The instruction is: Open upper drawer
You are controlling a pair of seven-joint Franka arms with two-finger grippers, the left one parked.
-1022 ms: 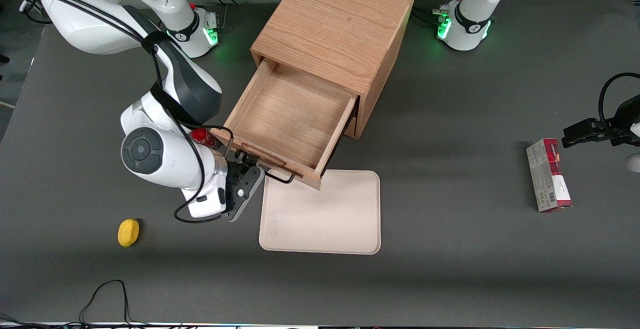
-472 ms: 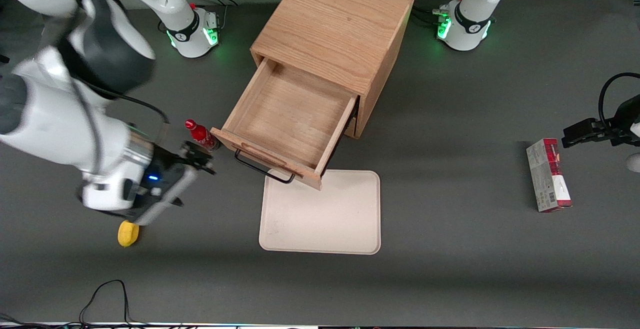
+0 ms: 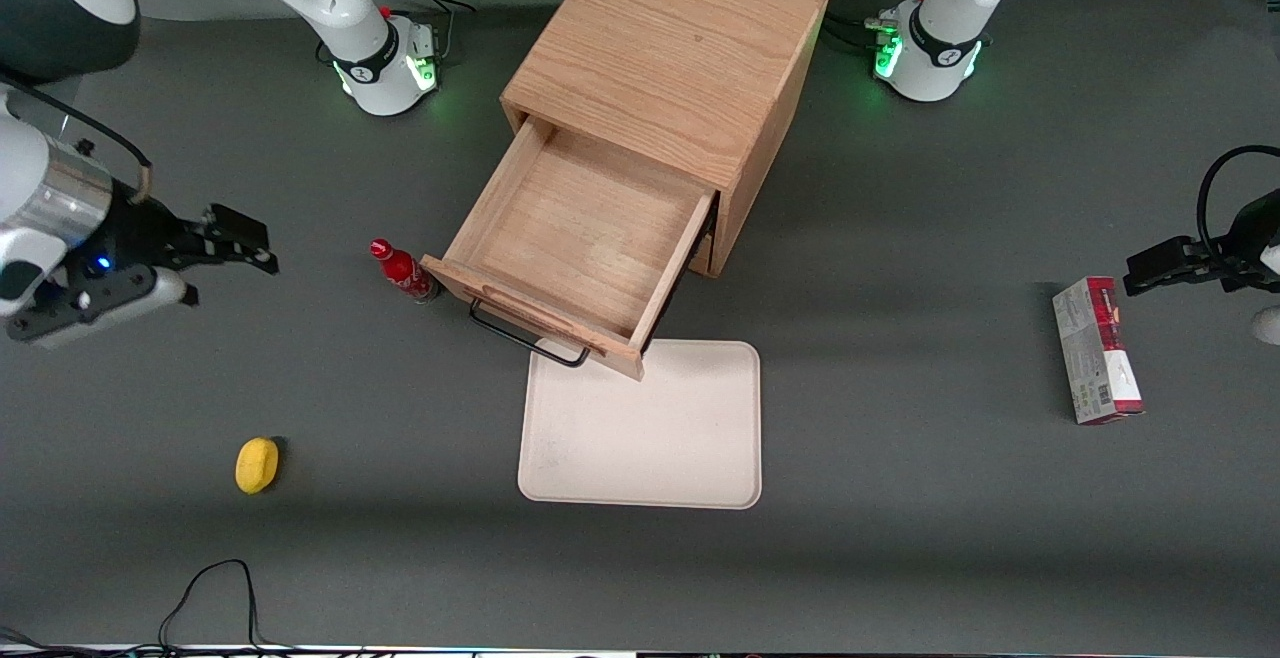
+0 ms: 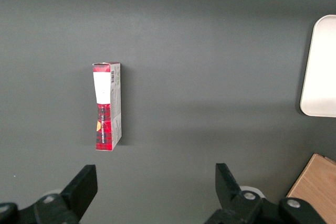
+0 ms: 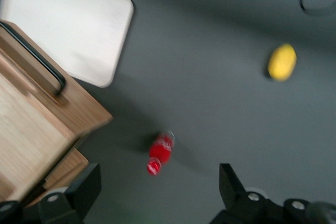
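- Reading the front view: my gripper (image 3: 235,236) hangs well apart from the cabinet (image 3: 668,68), out toward the working arm's end of the table, fingers spread and holding nothing.
- The upper drawer (image 3: 580,238) stands pulled far out of the cabinet, its tray bare inside, its front panel overhanging the corner of the cream tray (image 3: 645,428).
- The black handle (image 3: 525,338) runs along that front panel, slanting across the table; in the wrist view I see the same handle (image 5: 39,61) and drawer (image 5: 31,129) off to one side of the open fingers.
- The red bottle (image 3: 400,271) stands upright just beside the drawer's front corner, directly between my gripper and the handle.
- My call: the drawer is open and the job looks done. Any return to the handle should come in from the front-camera side, clearing the bottle.
- A yellow lemon (image 3: 256,464) lies nearer the front camera, out of the way.
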